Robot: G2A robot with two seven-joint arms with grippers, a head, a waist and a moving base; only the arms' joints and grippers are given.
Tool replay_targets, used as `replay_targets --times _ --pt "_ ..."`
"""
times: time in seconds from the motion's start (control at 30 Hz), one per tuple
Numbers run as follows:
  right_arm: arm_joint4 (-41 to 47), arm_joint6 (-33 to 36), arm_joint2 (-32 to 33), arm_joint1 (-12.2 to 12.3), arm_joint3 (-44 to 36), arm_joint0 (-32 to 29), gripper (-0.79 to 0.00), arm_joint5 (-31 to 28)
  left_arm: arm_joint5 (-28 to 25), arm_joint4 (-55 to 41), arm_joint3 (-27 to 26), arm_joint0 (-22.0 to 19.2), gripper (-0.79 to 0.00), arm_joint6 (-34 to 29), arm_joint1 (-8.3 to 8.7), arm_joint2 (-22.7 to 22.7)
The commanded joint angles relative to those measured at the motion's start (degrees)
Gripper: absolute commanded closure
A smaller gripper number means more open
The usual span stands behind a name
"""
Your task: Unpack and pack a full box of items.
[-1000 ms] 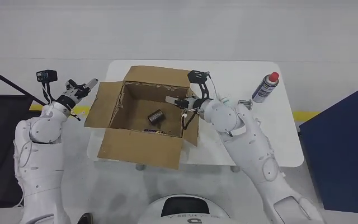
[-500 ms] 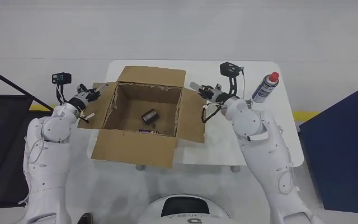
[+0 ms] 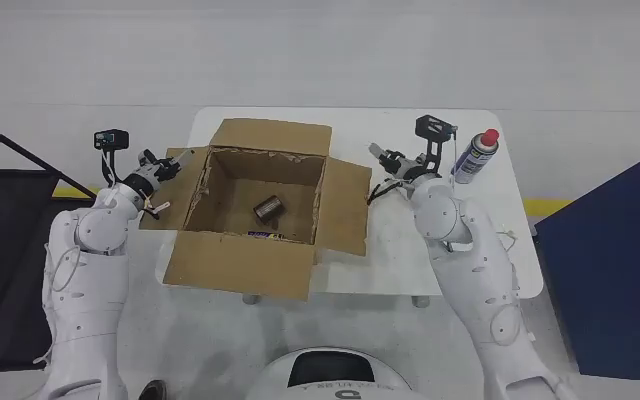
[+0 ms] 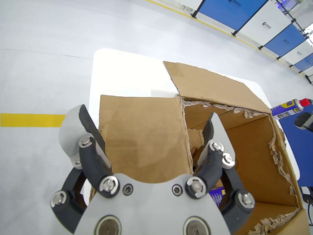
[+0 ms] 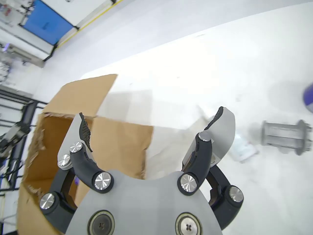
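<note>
Box [image 3: 245,265] sits open left of centre on your table [image 3: 450,250] in the top view, dark can [image 3: 267,208] inside. Left wrist view: left gripper [image 4: 148,117] spread wide over a flap [image 4: 137,147]. Right wrist view adds a metal spool [image 5: 283,134] beyond your right gripper [image 5: 153,116], wide, empty.

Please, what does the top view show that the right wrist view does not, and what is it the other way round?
Top view adds: a dark cylinder lying inside the cardboard box, the left hand, open, near the box's side flap, and the red cap of the upright spray can.
Right wrist view adds: a grey metal part and a small white packet, both lying on the table beyond the right hand.
Shared: the open box, the white table, and the right hand, open and holding nothing.
</note>
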Motion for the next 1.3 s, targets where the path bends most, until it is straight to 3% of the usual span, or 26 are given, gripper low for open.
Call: replay_targets --times 0.0,0.13,0.2,0.27,0.33,0.4,0.47,0.7,0.97,1.13,1.27 --pt "-6.58 5.18 -0.61 0.13 2.54 1.63 -0.785 4.44 0.00 0.00 0.00 0.00 -0.785 0.00 0.00 0.00" --pt "-10.27 10.45 -1.34 0.22 5.47 3.34 -0.757 6.31 0.00 0.00 0.00 0.00 -0.785 0.00 0.00 0.00" --pt "-12.20 12.88 -1.84 0.29 6.99 4.16 -0.659 6.04 0.00 0.00 0.00 0.00 -0.785 0.00 0.00 0.00" --pt "-13.95 14.04 -2.51 0.23 8.36 5.20 -0.662 6.36 0.00 0.00 0.00 0.00 -0.785 0.00 0.00 0.00" --pt "-15.44 14.68 -3.58 0.12 9.67 6.19 -0.526 5.48 0.00 0.00 0.00 0.00 -0.785 0.00 0.00 0.00" --pt "-19.82 13.77 -5.05 0.04 12.23 7.45 -0.563 5.97 0.00 0.00 0.00 0.00 -0.785 0.00 0.00 0.00" --pt "-22.15 13.99 -6.88 -0.36 14.72 9.10 -0.526 6.86 0.00 0.00 0.00 0.00 -0.785 0.00 0.00 0.00" --pt "-20.92 15.39 -9.82 -1.69 22.69 14.76 -0.690 3.88 0.00 0.00 0.00 0.00 -0.785 0.00 0.00 0.00" --pt "-21.41 16.82 -12.03 -2.78 28.34 18.29 -0.659 1.68 0.00 0.00 0.00 0.00 -0.785 0.00 0.00 0.00" --pt "-21.94 18.58 -12.67 -3.24 30.68 19.63 -0.579 0.68 0.00 0.00 0.00 0.00 -0.785 0.00 0.00 0.00" --pt "-21.79 18.92 -12.52 -3.55 32.66 20.45 -0.557 0.73 0.00 0.00 0.00 0.00 -0.785 0.00 0.00 0.00"
